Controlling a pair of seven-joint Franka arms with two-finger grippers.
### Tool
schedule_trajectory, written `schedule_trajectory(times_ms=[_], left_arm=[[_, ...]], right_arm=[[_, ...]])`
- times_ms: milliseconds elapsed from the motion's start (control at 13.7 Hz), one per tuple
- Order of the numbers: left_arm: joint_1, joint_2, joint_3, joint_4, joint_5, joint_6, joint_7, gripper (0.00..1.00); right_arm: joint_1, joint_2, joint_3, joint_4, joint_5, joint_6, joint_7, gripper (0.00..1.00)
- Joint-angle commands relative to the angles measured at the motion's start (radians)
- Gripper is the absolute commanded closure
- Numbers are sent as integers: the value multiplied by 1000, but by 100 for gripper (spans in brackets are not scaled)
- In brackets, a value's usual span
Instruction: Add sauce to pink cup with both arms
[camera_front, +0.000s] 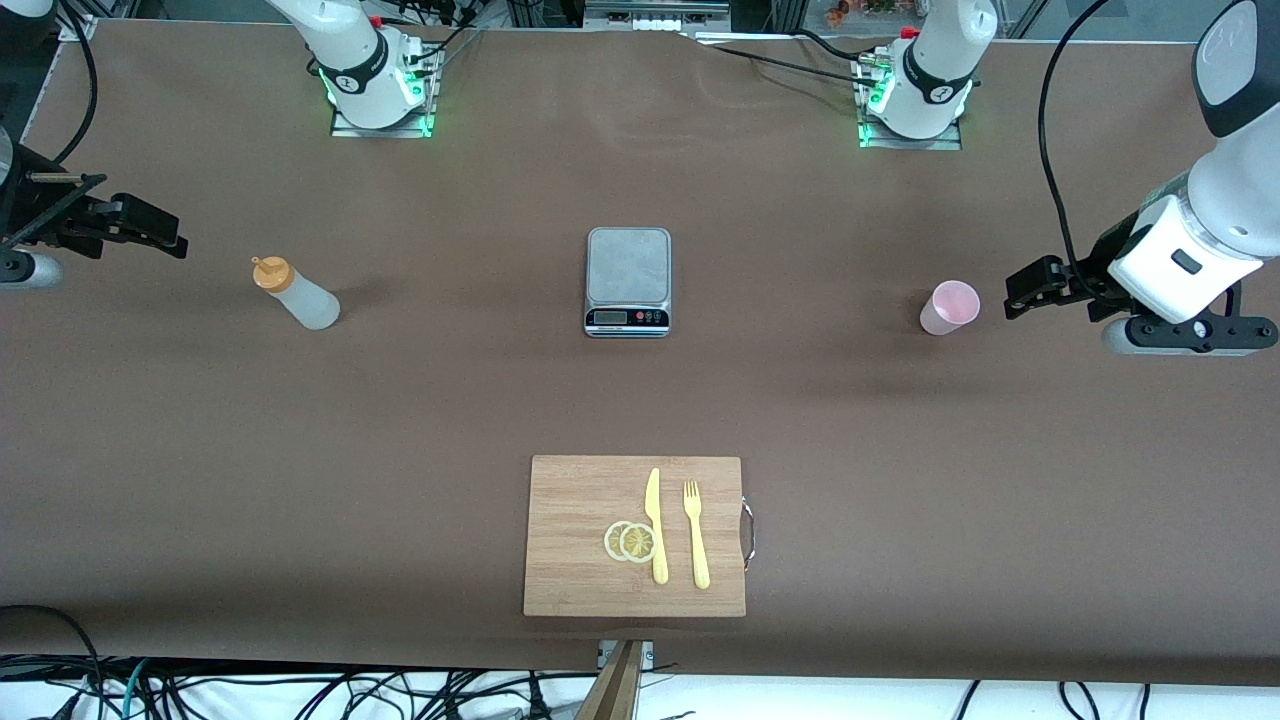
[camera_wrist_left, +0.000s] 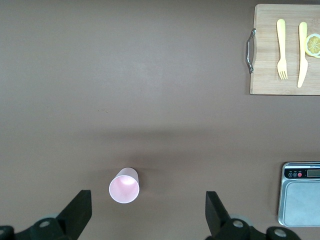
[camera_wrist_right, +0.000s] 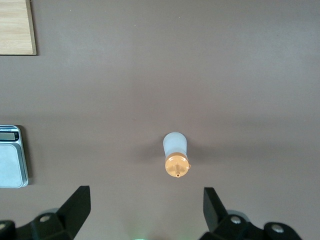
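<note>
The sauce (camera_front: 297, 295), a whitish squeeze bottle with an orange nozzle cap, stands upright toward the right arm's end of the table; it also shows in the right wrist view (camera_wrist_right: 176, 156). The pink cup (camera_front: 949, 307) stands upright and looks empty toward the left arm's end, and the left wrist view shows the cup (camera_wrist_left: 124, 185) too. My right gripper (camera_front: 176, 238) hangs open over the table beside the sauce, apart from it (camera_wrist_right: 146, 197). My left gripper (camera_front: 1016, 291) hangs open over the table beside the cup, touching nothing (camera_wrist_left: 148, 200).
A grey scale (camera_front: 628, 281) sits mid-table between bottle and cup. Nearer the front camera lies a wooden cutting board (camera_front: 580, 490) with a yellow knife (camera_front: 656, 525), a yellow fork (camera_front: 696, 533) and two lemon slices (camera_front: 629, 541).
</note>
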Motion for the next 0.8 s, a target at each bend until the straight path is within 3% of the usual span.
schedule_trajectory(times_ms=[0, 732], left_arm=[[-4, 13, 4, 29, -12, -10, -5, 0], [2, 15, -2, 25, -21, -18, 1, 0]], right_arm=[[-5, 8, 5, 32, 5, -21, -7, 0], [-5, 8, 4, 32, 5, -24, -7, 0]])
